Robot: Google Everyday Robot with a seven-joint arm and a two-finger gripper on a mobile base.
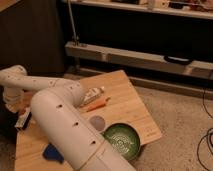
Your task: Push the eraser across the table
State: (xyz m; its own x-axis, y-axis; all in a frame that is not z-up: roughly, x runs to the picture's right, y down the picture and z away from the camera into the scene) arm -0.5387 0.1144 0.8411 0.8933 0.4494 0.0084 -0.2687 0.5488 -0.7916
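The arm [60, 120] is seen rising large and white from the near foreground, running back over the left half of the table [135, 107] and bending down at the far left. The gripper [12, 105] is found there, low at the table's left edge and just beside the eraser [23, 120]; whether it is open or closed cannot be told, and contact with the eraser cannot be made out. The eraser is laid on the table close to that left edge, its long side angled toward the far right. A blue pad [52, 152] is seen at the near left, partly hidden by the arm. A green bowl [123, 142] is set at the near edge, with a grey round cup [97, 121] just behind it. A white tube [93, 94] and an orange piece [98, 104] are placed near the table's middle.
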